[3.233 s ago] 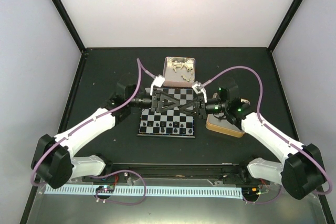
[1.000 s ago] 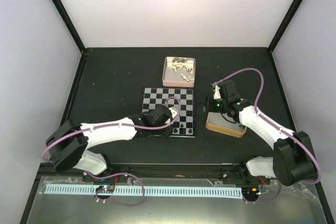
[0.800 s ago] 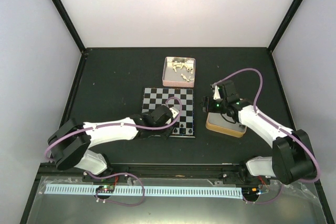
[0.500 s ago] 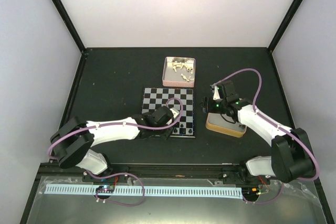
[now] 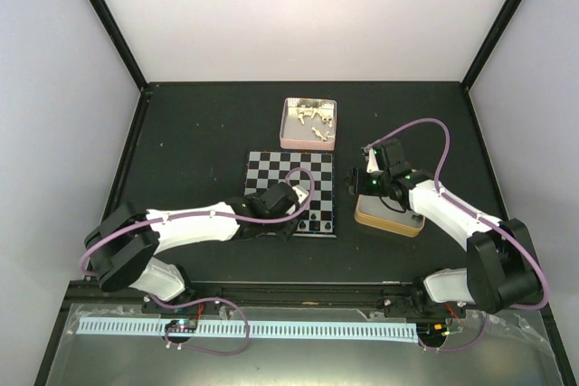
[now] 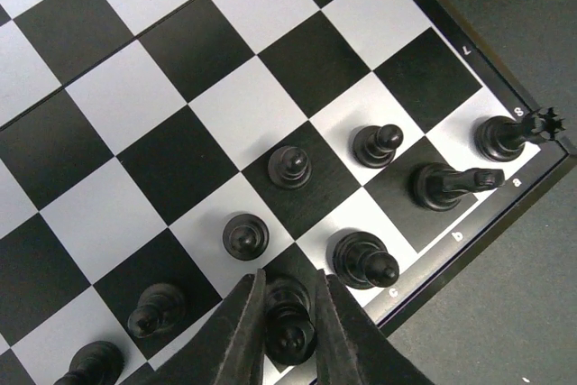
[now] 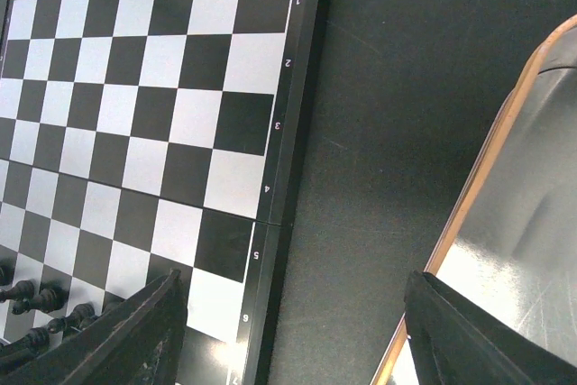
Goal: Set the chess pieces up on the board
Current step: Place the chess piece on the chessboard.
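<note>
Wrist [image 5: 271, 202] bent down over the board [image 6: 135, 114], left pincer [image 6: 290, 279] clamps a black piece [image 6: 288, 329]; right pincer [image 7: 295, 281] hangs agape.

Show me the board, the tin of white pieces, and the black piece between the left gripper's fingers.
board [image 5: 267, 167], top external view, bare far-left square.
tin of white pieces [image 5: 306, 145], top external view, near wall.
black piece [image 6: 290, 324], left wrist view, its body.

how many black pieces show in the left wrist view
9 black pieces: five in the inner row, three along the edge row, one in the left pincer; others may be hidden.
</note>
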Tool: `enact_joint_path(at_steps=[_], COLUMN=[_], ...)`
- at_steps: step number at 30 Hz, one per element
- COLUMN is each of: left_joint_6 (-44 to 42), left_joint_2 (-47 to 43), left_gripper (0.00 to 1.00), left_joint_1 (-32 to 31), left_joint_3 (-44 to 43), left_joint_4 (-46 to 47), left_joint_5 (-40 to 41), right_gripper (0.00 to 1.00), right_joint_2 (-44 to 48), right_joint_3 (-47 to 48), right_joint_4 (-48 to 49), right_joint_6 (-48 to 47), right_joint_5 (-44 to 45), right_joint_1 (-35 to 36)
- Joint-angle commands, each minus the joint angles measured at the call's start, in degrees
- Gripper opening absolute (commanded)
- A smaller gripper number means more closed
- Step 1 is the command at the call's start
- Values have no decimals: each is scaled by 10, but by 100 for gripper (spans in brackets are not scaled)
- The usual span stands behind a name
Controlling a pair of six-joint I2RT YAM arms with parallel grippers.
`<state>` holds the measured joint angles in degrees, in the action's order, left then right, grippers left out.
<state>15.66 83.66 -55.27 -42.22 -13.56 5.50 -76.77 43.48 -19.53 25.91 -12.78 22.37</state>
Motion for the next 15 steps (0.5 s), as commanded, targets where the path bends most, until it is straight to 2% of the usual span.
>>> enact_joint_path(at_steps=[1,9,15], left_joint_6=[-1,0,2], left_joint_2=[-18,-17,-20], left_gripper=[16,14,24], left_joint_1=[-5,-5,-5], left_joint_3=[-10,-10,-18], left_joint_4=[1,-3,-16], left_joint_5=[-9,-12,-2], right_gripper=[67,66,66], right_joint_2=[0,0,5], right_joint_3=[12,13,15], right_joint_4=[4,4,-2], right_joint_6=[5,6,11], right_joint_5=[-5,-5,-2], right_joint_1=[-3,-3,-3])
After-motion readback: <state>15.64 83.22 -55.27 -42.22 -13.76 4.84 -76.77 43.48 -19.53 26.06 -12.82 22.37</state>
